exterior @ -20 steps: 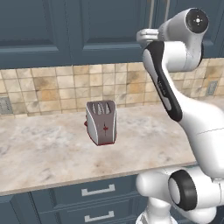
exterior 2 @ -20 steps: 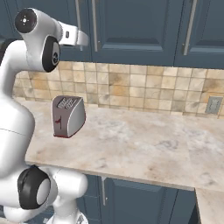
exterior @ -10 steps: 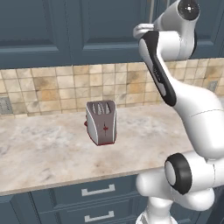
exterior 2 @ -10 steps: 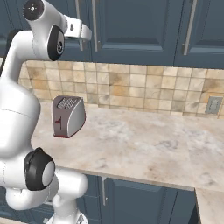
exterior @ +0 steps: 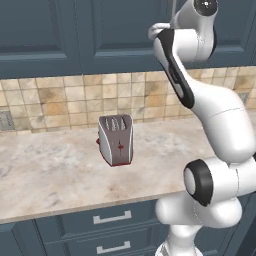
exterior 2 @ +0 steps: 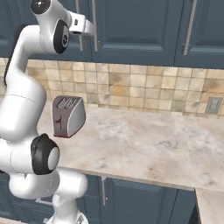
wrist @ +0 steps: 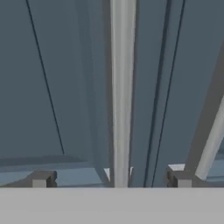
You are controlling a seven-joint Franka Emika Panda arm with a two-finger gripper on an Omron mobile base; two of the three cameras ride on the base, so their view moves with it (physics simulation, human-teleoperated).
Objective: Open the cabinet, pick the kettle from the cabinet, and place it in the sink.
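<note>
I've got the gripper (wrist: 111,180) up at the cabinet (exterior 2: 140,30), jaws spread wide and holding nothing. In the hand view the cabinet's silver handle (wrist: 121,92) runs straight between the two fingertips (wrist: 41,179), doors shut. The toaster (exterior: 116,140) sits on the counter (exterior 2: 148,144) well below the cabinet.

Even, diffuse rendered light, medium bright, no glare. Soft faint shadow under the toaster (exterior: 116,140) on the tabletop (exterior: 55,175). Cabinet (exterior 2: 140,30) doors read dark and flat. Base views slightly soft, low-res. Hand view blurry up close: handle (wrist: 121,92) edges smeared, muted contrast. No edge distortion.
</note>
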